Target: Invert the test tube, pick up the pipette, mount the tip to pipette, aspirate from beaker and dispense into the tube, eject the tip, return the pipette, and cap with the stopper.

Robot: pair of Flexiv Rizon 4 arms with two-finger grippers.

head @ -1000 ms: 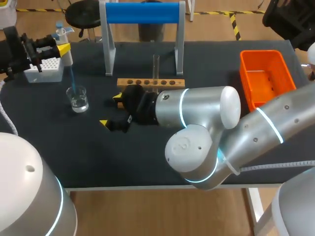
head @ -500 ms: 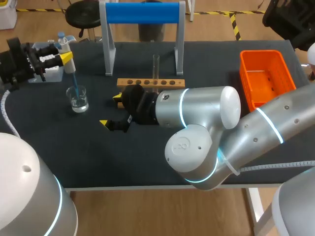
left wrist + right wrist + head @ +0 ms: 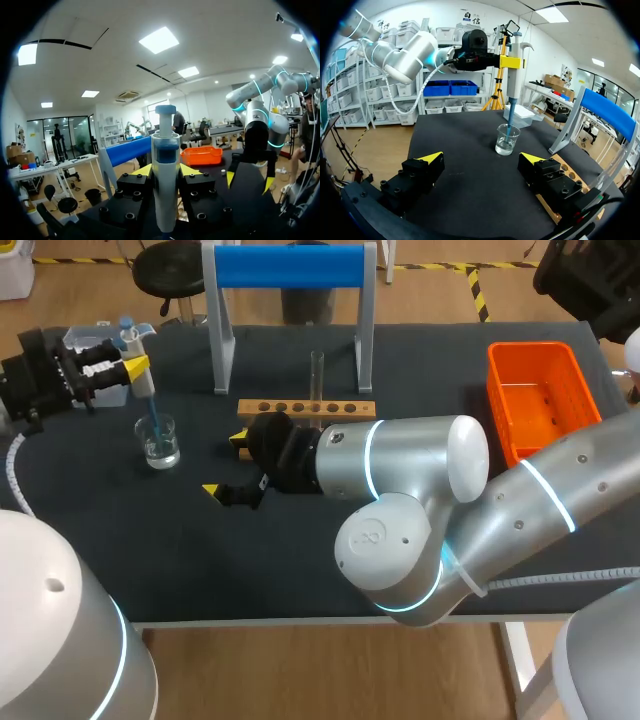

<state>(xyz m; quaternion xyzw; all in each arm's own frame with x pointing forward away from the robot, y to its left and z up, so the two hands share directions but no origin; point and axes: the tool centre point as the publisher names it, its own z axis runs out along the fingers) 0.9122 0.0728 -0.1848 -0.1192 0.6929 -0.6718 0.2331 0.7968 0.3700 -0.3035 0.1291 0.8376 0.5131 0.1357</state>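
My left gripper point(image 3: 133, 368) is shut on the white pipette point(image 3: 131, 341), held over the table's far left. Its blue tip point(image 3: 155, 424) slants down into the glass beaker point(image 3: 160, 441), which holds clear liquid. The left wrist view shows the pipette point(image 3: 165, 180) clamped upright between the fingers. The right wrist view looks at the beaker point(image 3: 507, 139) and the pipette point(image 3: 513, 65) ahead of my open, empty right gripper point(image 3: 481, 160). In the head view the right gripper point(image 3: 226, 463) lies low beside the wooden rack point(image 3: 307, 409), where the glass test tube point(image 3: 317, 375) stands upright.
A white tip box point(image 3: 90, 340) sits behind the left gripper. A blue-topped stand point(image 3: 290, 268) rises behind the rack. An orange bin point(image 3: 535, 400) stands at the far right. My right arm's big elbow point(image 3: 410, 500) covers the table's middle front.
The left gripper has shifted slightly lower, tilting the pipette while its tip stays in the beaker. The tip box shows less. The right arm is still.
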